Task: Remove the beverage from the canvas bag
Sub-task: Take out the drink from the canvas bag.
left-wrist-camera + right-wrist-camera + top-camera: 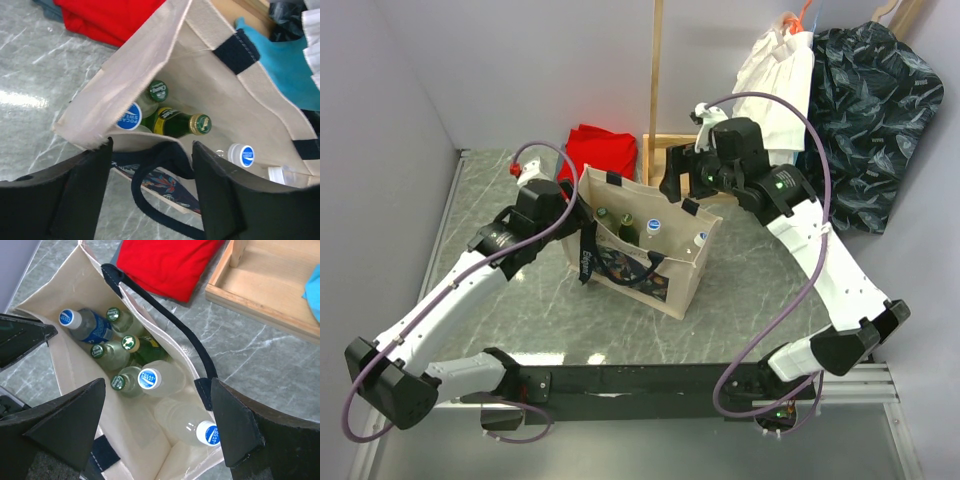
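White arms [440, 300], black joints [390, 388], purple cables [760, 95]

The canvas bag [692, 282] is boxy and beige, with dark navy strap handles [165, 320] and a dark printed panel [620, 265] low on its near side. It stands upright and open-mouthed on the marbled tabletop [760, 300]. Inside, green-capped glass bottles [129, 344] cluster together beside pale plastic bottles [150, 378] with blue caps — one of these leans toward the bag's end.

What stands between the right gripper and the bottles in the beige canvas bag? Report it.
Nothing visible does. The boxy beige canvas bag stands open under the open right gripper, the capped bottles bare from above. The dark navy strap handle runs along one rim, beside the opening, not across it.
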`<act>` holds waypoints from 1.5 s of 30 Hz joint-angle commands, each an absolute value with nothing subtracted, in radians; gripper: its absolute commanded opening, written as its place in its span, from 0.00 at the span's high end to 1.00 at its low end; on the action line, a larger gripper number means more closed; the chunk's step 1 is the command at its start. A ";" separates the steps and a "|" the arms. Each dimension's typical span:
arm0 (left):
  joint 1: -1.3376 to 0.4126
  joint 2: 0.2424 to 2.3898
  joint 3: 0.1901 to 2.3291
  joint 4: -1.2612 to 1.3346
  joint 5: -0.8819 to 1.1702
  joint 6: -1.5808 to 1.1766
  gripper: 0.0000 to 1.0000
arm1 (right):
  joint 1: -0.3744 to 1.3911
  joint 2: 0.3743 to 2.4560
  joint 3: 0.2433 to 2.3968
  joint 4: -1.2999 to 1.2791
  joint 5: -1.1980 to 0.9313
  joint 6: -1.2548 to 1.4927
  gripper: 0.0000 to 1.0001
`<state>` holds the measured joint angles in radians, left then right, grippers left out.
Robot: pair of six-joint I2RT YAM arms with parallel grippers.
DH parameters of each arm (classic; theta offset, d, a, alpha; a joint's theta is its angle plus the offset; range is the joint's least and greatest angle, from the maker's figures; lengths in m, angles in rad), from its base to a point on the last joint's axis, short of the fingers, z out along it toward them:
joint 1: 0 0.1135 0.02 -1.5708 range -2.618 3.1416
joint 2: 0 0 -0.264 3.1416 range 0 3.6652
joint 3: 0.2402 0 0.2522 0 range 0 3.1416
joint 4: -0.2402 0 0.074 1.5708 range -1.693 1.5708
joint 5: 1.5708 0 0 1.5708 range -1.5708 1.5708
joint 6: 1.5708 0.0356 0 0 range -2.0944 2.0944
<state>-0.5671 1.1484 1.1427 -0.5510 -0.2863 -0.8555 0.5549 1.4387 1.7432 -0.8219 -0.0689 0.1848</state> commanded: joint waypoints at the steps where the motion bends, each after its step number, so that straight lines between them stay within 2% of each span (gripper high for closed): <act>1: -0.587 1.134 1.141 -0.555 -0.298 -0.861 0.38 | 0.563 1.394 1.730 -0.778 -0.080 0.187 0.08; 3: -0.594 1.134 1.144 -0.569 -0.304 -0.865 0.47 | 0.566 1.397 1.727 -0.778 -0.087 0.184 0.08; 4: -0.600 1.128 1.141 -0.581 -0.307 -0.865 0.61 | 0.569 1.402 1.727 -0.781 -0.090 0.183 0.08; 6: -0.603 1.118 1.126 -0.587 -0.314 -0.870 0.68 | 0.571 1.407 1.726 -0.784 -0.094 0.181 0.08; 7: -0.604 1.109 1.117 -0.591 -0.314 -0.873 0.76 | 0.572 1.414 1.726 -0.788 -0.094 0.179 0.08; 9: -0.604 1.101 1.091 -0.586 -0.308 -0.882 0.77 | 0.575 1.420 1.732 -0.795 -0.095 0.176 0.09; 10: -0.604 1.097 1.082 -0.583 -0.305 -0.882 0.85 | 0.578 1.424 1.730 -0.795 -0.097 0.176 0.09; 14: -0.610 1.101 1.043 -0.607 -0.291 -0.902 0.99 | 0.587 1.428 1.726 -0.793 -0.103 0.176 0.09; 26: -0.706 1.046 0.948 -0.702 -0.285 -0.997 0.99 | 0.661 1.431 1.683 -0.854 -0.118 0.160 0.09; 45: -0.773 0.968 0.855 -0.859 -0.290 -1.075 0.99 | 0.718 1.494 1.549 -0.804 0.029 0.187 0.15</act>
